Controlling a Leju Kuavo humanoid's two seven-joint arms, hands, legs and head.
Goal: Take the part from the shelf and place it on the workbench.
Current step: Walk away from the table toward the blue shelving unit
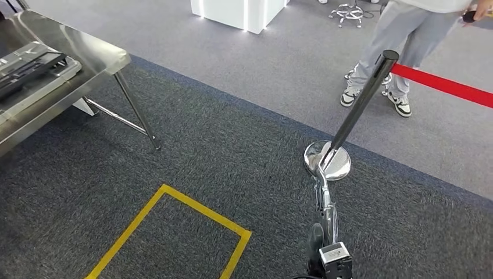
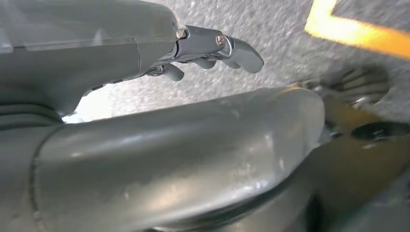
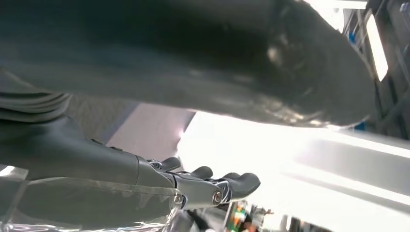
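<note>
The left hand (image 2: 203,46) hangs over grey carpet (image 1: 232,145). Its fingers (image 2: 241,50) reach out, apart from the thick thumb (image 2: 169,154), and nothing lies between them. The right hand (image 3: 193,186) is likewise released, with its fingers (image 3: 239,183) stretched forward, clear of the thumb (image 3: 193,63), and nothing in its grasp. Bright light washes out much of what lies beyond it.

A steel table (image 1: 87,49) stands at the far left of the head view, its slanted leg (image 1: 136,110) planted on the carpet. A flat grey tray-like piece (image 1: 35,70) lies on top, near the table's left end, with a dark strip across it. I cannot tell whether this is the part.

A yellow tape rectangle (image 1: 174,232) marks the floor ahead, and one corner of it shows past the left hand. To the right of the tape, a black post (image 1: 360,99) leans up from a chrome base (image 1: 327,160), and a red belt (image 1: 442,85) runs from its top to the right edge. Just behind the belt stands a person (image 1: 401,35) in grey trousers and light sneakers, on paler carpet. A white lit block (image 1: 238,11) and a stool (image 1: 347,11) stand farther back.
</note>
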